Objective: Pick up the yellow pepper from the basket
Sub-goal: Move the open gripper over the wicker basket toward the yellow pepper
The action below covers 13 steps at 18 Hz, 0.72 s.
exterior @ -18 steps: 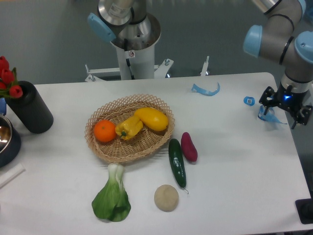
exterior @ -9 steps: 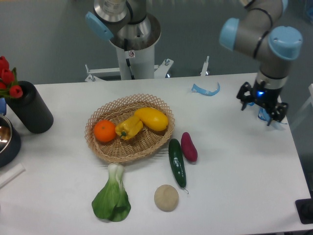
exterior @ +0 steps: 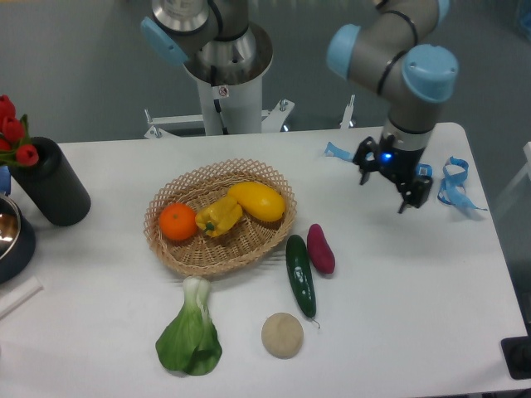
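Nearest the camera lie things I have no business with: a leafy green [exterior: 190, 333], a round tan lump [exterior: 282, 335], a cucumber [exterior: 300, 274] and a purple sweet potato [exterior: 320, 248] side by side.

Behind them sits the basket [exterior: 170, 250], and in its middle the pepper [exterior: 219, 215], my target. It lies between the orange [exterior: 177, 221] on one side and the smooth yellow fruit [exterior: 259, 201] on the other, touching or nearly touching both. Its long axis seems to run diagonally, from near the orange up toward the yellow fruit.

My gripper [exterior: 392, 176] hangs above the far part of the table, well apart from the basket, and by my reckoning higher than the fruit. In the picture the pepper lies to its left and somewhat nearer the camera. I judge I must cross over the basket rim and set my fingers across the pepper's short width, clear of both neighbours.

My fingers are spread and hold nothing.
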Each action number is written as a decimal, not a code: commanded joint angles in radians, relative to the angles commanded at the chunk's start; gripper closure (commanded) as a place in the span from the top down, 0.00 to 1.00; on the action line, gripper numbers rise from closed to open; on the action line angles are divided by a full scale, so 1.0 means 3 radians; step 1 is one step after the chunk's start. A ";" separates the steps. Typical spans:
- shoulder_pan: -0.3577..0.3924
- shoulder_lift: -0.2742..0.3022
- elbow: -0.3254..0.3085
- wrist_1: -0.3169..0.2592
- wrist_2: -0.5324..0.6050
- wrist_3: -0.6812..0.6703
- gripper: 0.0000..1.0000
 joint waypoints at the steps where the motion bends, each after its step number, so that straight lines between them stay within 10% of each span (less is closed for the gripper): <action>1: -0.0035 0.0072 -0.0046 -0.0005 -0.0092 -0.0036 1.00; 13: -0.0777 0.0124 -0.0435 -0.0015 -0.0180 -0.0701 1.00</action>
